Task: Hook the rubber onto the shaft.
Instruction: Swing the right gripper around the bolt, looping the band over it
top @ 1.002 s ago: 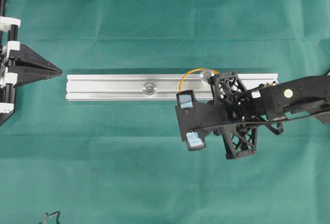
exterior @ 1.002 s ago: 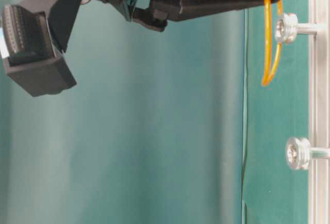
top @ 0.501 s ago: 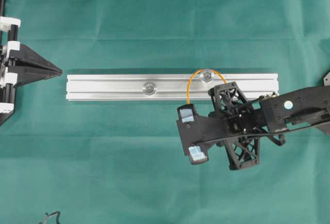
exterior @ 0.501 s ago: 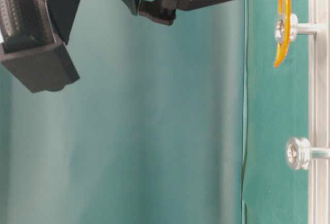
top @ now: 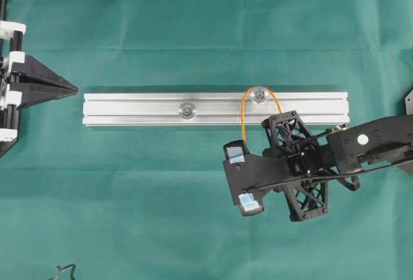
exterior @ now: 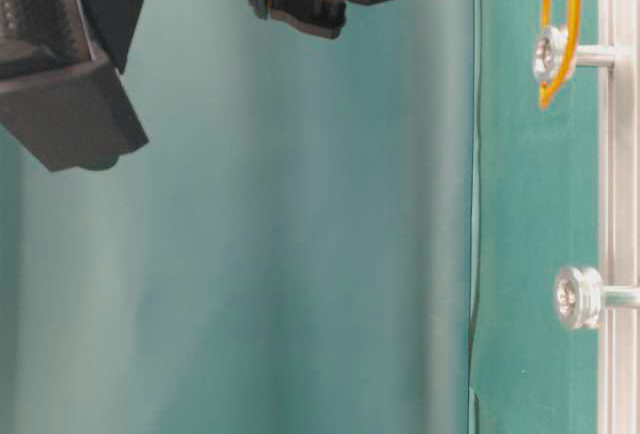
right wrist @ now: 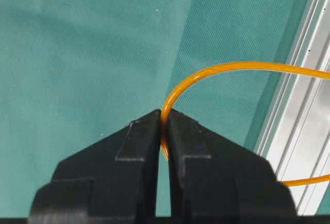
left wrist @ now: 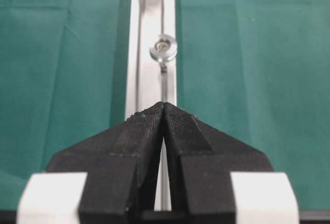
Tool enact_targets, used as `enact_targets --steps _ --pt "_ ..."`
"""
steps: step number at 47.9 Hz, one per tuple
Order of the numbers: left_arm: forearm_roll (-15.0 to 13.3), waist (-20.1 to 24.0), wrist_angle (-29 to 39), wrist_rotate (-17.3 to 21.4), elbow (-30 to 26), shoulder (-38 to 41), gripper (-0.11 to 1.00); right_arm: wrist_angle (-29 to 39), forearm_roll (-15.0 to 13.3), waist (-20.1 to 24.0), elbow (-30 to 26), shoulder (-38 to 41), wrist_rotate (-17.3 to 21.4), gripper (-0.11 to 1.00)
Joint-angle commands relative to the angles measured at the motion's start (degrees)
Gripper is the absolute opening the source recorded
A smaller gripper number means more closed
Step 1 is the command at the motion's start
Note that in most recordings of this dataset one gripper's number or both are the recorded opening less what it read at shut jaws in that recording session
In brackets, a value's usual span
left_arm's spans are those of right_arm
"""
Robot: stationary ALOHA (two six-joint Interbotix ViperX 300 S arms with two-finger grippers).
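My right gripper is pinched tight on the rubber, its 2 black fingers pressed together with only the thin orange strand between them. From overhead I see that gripper sitting just below the silver rail on the green cloth, and the rubber arches up from it across the rail and around the right-hand shaft. In the table-level view the band hangs around that shaft's head, while the second shaft lower in that view stands bare. My left gripper is fully closed with nothing in it, parked at the left end of the rail, apart from it, pointing along it toward the nearer shaft. The far end of the loop is cut off by the right edge of the right wrist view, and the arm hides where the band returns to the fingers overhead. At the top of the left wrist view only a sliver of orange shows.
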Motion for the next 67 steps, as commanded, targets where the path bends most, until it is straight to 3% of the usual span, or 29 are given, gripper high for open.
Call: enact_targets --steps 1,12,34,45,56,63,67 --pt "0.0 -0.1 -0.3 0.0 -1.8 0.4 0.00 -0.3 0.3 0.5 -1.6 -0.6 1.2 0.07" --pt "0.0 -0.1 -0.3 0.0 -1.8 0.4 0.00 -0.7 0.1 0.4 -1.6 -0.6 11.2 0.07" --pt "0.0 -0.1 -0.3 0.0 -1.9 0.4 0.00 -6.8 -0.2 0.1 -3.2 0.7 36.7 0.07" --pt "0.0 -0.1 -0.3 0.0 -1.8 0.4 0.00 -6.7 -0.2 0.0 -4.4 2.2 44.4 0.07" --pt "0.0 -0.1 -0.2 0.0 -1.9 0.4 0.00 -6.5 -0.3 -1.0 -5.3 3.3 55.9 0.07" --pt "-0.1 -0.1 -0.3 0.0 -1.9 0.4 0.00 -5.4 -2.1 -1.2 -5.3 3.5 62.1 0.07" --pt "0.0 -0.1 -0.2 0.0 -2.0 0.4 0.00 -4.9 -2.9 -1.2 -5.3 3.4 63.8 0.07"
